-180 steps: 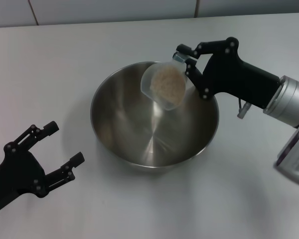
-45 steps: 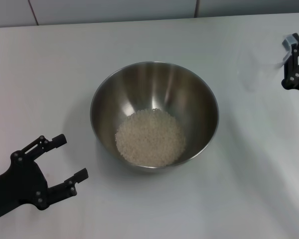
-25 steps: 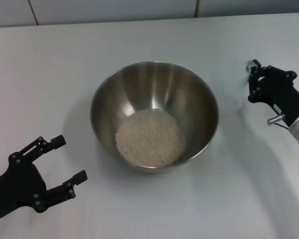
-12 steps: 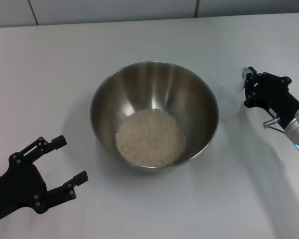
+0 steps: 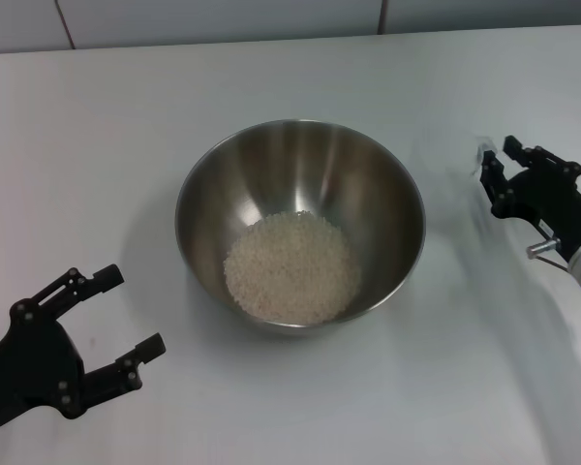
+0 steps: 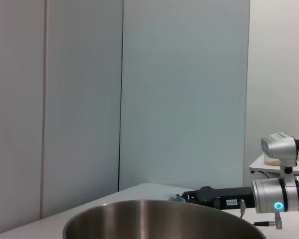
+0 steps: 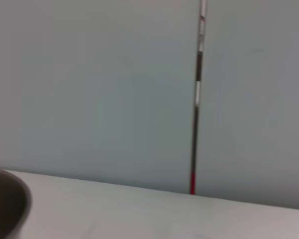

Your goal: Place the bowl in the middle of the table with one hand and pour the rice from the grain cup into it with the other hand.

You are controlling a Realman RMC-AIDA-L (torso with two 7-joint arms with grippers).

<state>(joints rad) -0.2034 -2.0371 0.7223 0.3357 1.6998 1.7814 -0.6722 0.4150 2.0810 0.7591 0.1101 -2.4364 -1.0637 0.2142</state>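
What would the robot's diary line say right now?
rice: heaped in shiny round steel bowl | left tool: open, near-left | right tool: right of bowl

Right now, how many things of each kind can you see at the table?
Stainless-steel bowl: 1
Heap of rice, inside the bowl: 1
Black grippers: 2, the left gripper and the right gripper
Clear plastic cup: 1
Total: 5
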